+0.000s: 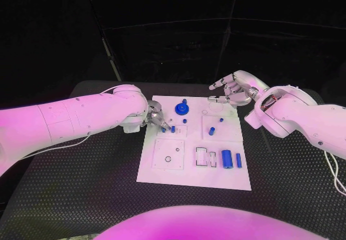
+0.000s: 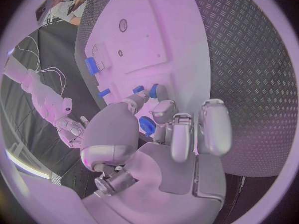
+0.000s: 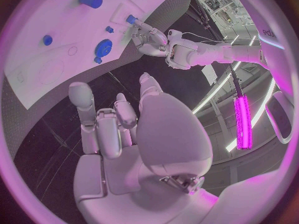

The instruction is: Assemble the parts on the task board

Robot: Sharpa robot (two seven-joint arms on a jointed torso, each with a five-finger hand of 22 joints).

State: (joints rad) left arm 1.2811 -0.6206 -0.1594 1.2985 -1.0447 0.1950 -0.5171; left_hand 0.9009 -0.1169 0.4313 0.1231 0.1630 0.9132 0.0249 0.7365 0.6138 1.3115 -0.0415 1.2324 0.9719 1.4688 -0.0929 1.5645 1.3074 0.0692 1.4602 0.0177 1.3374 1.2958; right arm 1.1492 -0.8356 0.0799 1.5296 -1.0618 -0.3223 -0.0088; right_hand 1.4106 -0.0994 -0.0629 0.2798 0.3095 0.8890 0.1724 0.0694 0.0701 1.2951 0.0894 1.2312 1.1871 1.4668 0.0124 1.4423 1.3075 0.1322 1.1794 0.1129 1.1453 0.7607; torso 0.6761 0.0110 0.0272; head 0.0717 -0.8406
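The head camera is looking down from above at the black table (image 1: 86, 200), taking in the whole white task board (image 1: 167, 172) from some way off. The left wrist camera is sitting close behind the left hand (image 2: 165, 134), facing along the board. The right wrist camera is looking past the right hand (image 3: 118, 127). All three are sharing the task board.
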